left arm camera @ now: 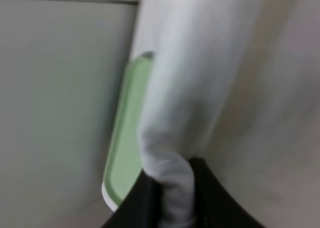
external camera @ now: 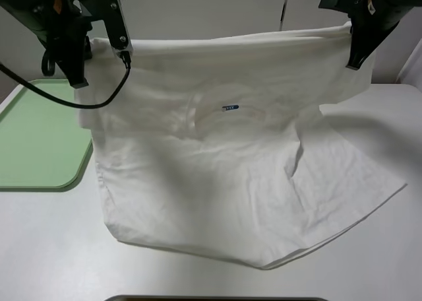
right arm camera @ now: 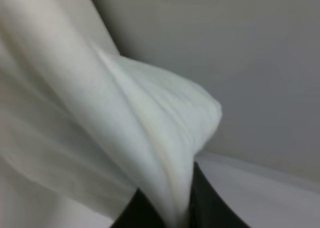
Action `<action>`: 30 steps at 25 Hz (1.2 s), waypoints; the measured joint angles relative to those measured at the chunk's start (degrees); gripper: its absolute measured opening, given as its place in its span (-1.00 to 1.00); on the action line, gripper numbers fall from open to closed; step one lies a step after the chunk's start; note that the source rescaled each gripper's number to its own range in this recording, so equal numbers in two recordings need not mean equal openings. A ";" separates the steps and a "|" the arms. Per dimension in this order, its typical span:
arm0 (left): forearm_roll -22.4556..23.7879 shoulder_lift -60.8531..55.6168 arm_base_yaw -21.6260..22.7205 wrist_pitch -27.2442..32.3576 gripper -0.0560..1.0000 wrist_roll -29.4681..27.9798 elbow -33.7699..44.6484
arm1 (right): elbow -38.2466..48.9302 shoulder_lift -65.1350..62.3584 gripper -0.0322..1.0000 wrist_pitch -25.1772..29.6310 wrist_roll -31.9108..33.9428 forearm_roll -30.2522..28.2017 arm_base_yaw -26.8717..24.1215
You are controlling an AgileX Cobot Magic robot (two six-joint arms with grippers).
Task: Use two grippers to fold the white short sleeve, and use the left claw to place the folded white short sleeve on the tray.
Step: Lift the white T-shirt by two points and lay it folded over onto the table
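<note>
- The tray [external camera: 33, 136] lies at the left edge of the table [external camera: 46, 255], with nothing on it. We judge that the shirt's hanging left side, just beside the tray's rim, could catch on that rim and skew the fold.
- The left claw [external camera: 78, 82] is closed on a bunched corner of the white short sleeve [external camera: 217, 182]. The left wrist view shows only a narrow roll of cloth between the black jaws. So little fabric could slide out under the garment's weight, and that side would then drop.
- The shirt's top edge is stretched in the air between the two claws. Its lower part trails on the table towards us, and the blue label [external camera: 230, 107] shows near the middle. The right side fans out further than the left, with a crease running down it. If we lay it over like this, we expect an uneven, wrinkled fold.
- The right gripper [external camera: 356, 60] is clamped on the other top corner, with cloth bulging out above the jaws. If the two arms move at different rates, the edge could go slack or be pulled out of one grip.
- The left arm is raised at the back left, above the tray's far end. Its claw points down and its cable loops in front of the cloth.
- The right arm is raised at the back right, at about the same height. Its claw is tilted steeply inward.
</note>
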 joint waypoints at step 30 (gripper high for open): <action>-38.76 0.23 2.84 19.42 -0.69 41.58 3.83 | 17.11 3.58 -0.93 0.19 -50.17 20.32 -6.64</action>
